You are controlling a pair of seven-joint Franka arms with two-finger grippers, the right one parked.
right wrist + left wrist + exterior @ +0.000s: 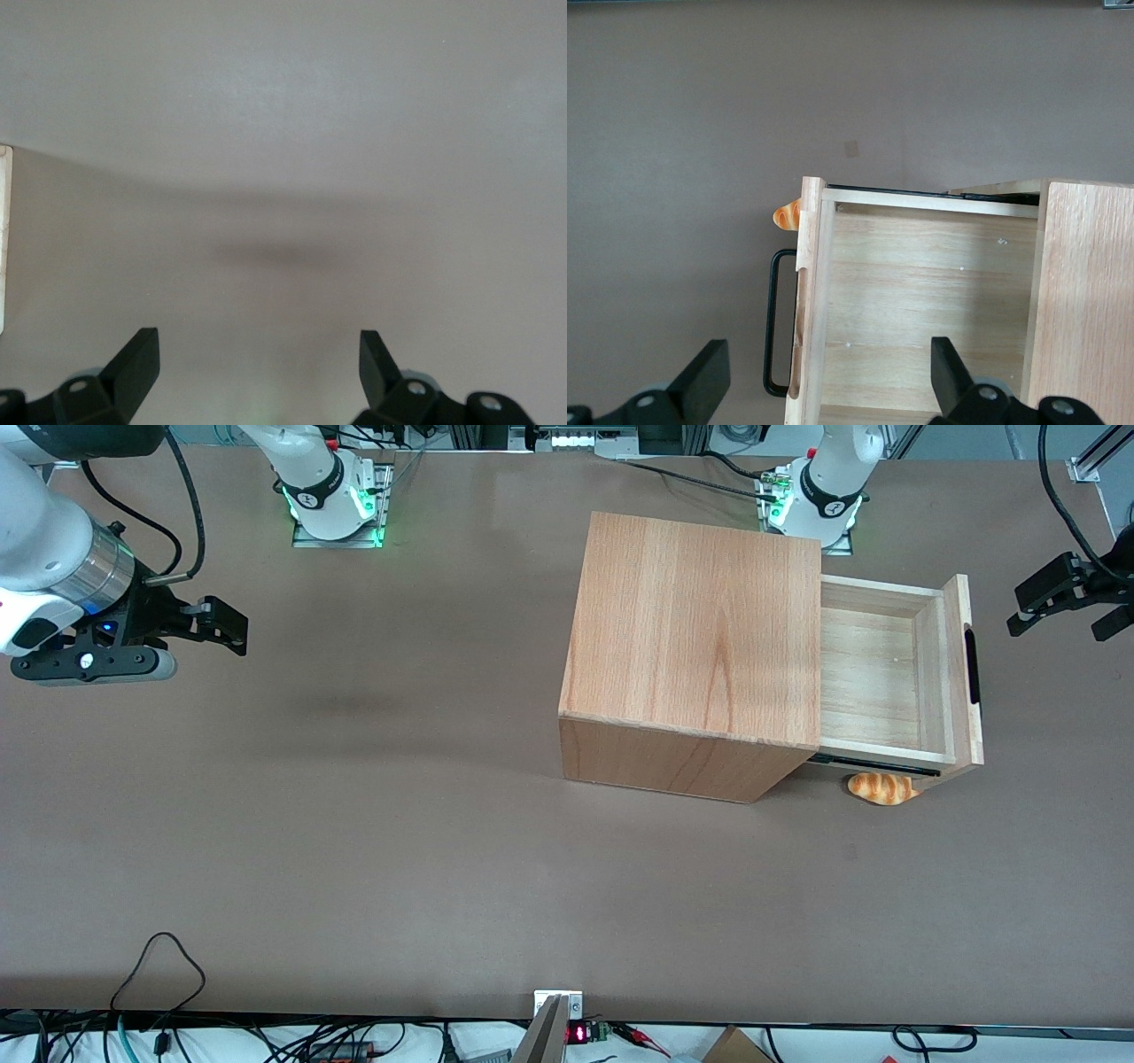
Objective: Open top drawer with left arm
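Top drawer [886,677] pulled well out of cabinet [700,638], on bench [354,824] toward working arm's end. Wood looks stiff, hard, light; probably slides easy. Best hold: black handle [773,323] on front panel. Tool [1067,598] of left arm spread wide, holding nothing, apart from handle. Bread toy [881,787] under drawer. No readable writing.

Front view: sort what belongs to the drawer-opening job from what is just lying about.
Job:
- top drawer, pulled out of the cabinet
- its black handle
- left arm's tool, open, apart from the handle, toward the working arm's end

Lying about:
- bread roll on the table, partly under the drawer
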